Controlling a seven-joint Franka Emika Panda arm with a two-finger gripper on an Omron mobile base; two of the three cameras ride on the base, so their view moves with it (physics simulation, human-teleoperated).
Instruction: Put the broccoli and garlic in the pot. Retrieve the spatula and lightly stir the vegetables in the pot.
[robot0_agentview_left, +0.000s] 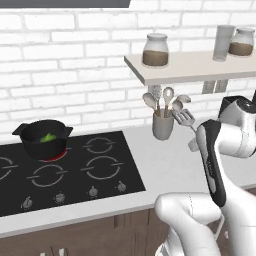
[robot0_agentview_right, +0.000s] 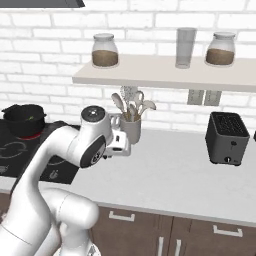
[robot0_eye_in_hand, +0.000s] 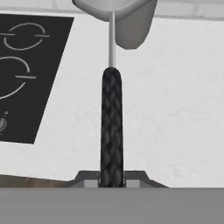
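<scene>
My gripper (robot0_eye_in_hand: 112, 179) is shut on the spatula (robot0_eye_in_hand: 111, 127), its fingertips (robot0_eye_in_hand: 89, 180) pinching the base of the dark braided handle. The thin shaft runs away from the hand to the grey head. In the left base view the slotted head of the spatula (robot0_agentview_left: 184, 118) hangs in the air just right of the utensil cup, above the counter. The black pot (robot0_agentview_left: 44, 137) stands on the rear left burner, well to the left of the hand, with the green broccoli (robot0_agentview_left: 48, 137) inside it. The garlic is hidden. The pot (robot0_agentview_right: 24, 119) also appears at the far left of the right base view.
A grey utensil cup (robot0_agentview_left: 162, 125) with round spoons stands against the wall beside the black cooktop (robot0_agentview_left: 65, 170). A shelf (robot0_agentview_left: 200, 67) with jars and a glass hangs above it. A dark toaster (robot0_agentview_right: 226, 137) sits on the counter to the right.
</scene>
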